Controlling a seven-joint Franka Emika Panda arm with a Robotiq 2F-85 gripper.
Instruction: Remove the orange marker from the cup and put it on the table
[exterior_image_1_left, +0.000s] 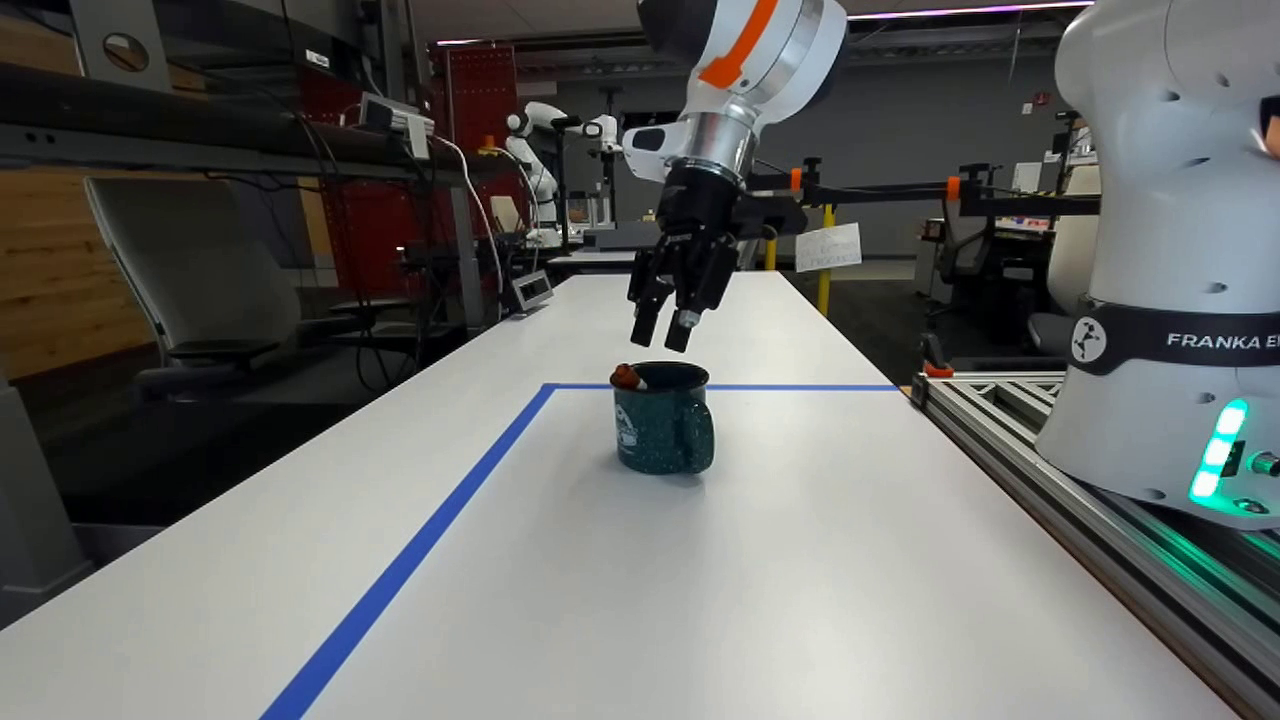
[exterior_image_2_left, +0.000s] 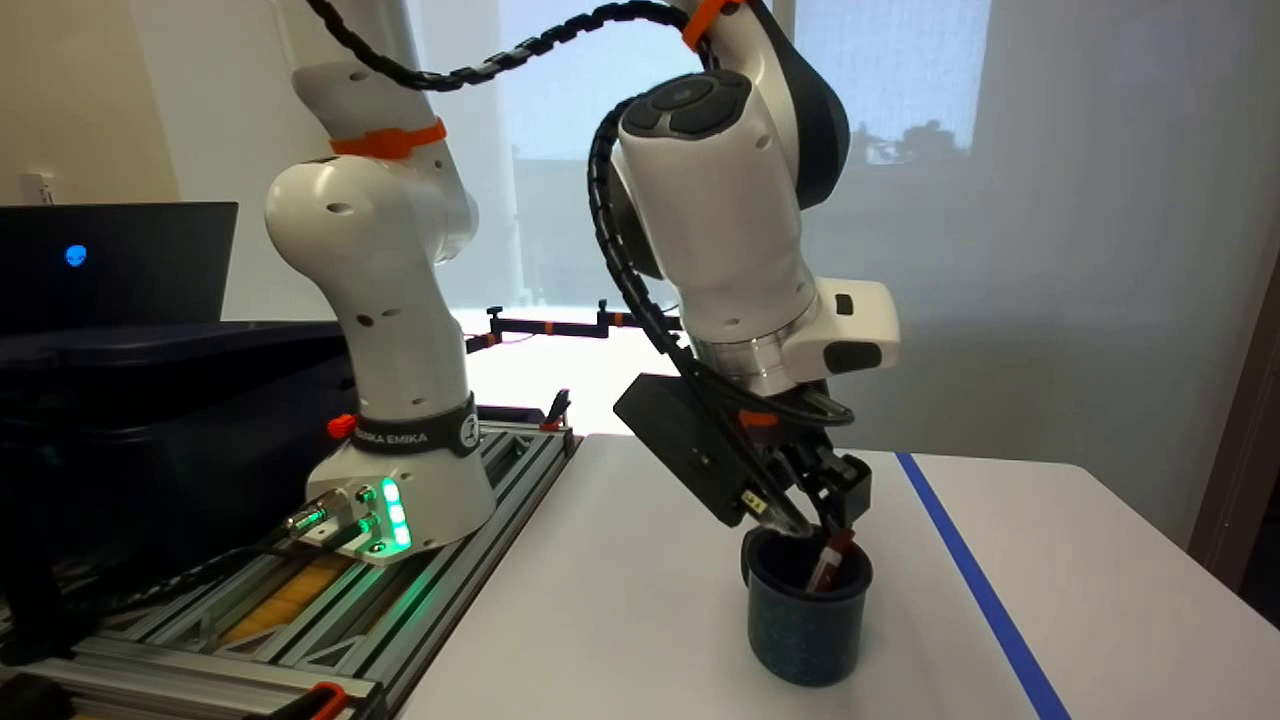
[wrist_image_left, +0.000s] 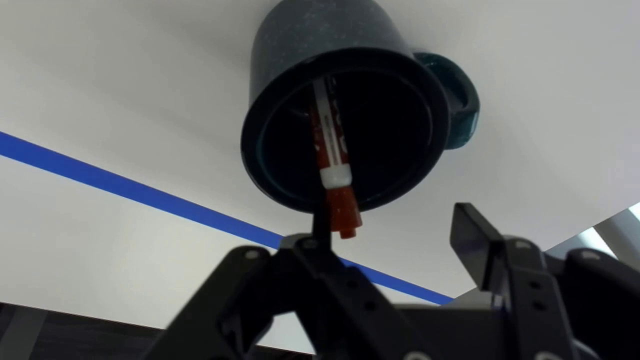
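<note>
- In an exterior view, one cup (exterior_image_1_left: 655, 430) stands upright on the table (exterior_image_1_left: 850, 580), its single handle at about four o'clock.
- One orange marker (exterior_image_1_left: 626, 377) is in the cup, its cap showing over the rim at nine o'clock.
- The hand (exterior_image_1_left: 663, 338), two fingers (exterior_image_1_left: 647, 325) spread, is at twelve o'clock from the cup, table showing between fingertips and rim.
- Two strips of blue tape (exterior_image_1_left: 425, 547) meet between nine and ten o'clock from the cup.
- In an exterior view, the cup (exterior_image_2_left: 805, 635) holds the marker (exterior_image_2_left: 825, 572) leaning, cap toward one o'clock; one strip of blue tape (exterior_image_2_left: 985, 590) runs past at three o'clock. The hand's fingers are partly hidden here.
- In the wrist view, the marker (wrist_image_left: 327, 132) slants inside the mouth of the cup (wrist_image_left: 325, 30), cap past the rim at six o'clock; the handle sits between two and three o'clock.
- The hand (wrist_image_left: 395, 225) has its fingers wide apart: one just beside the cap, contact unclear, the other off between three and four o'clock.
</note>
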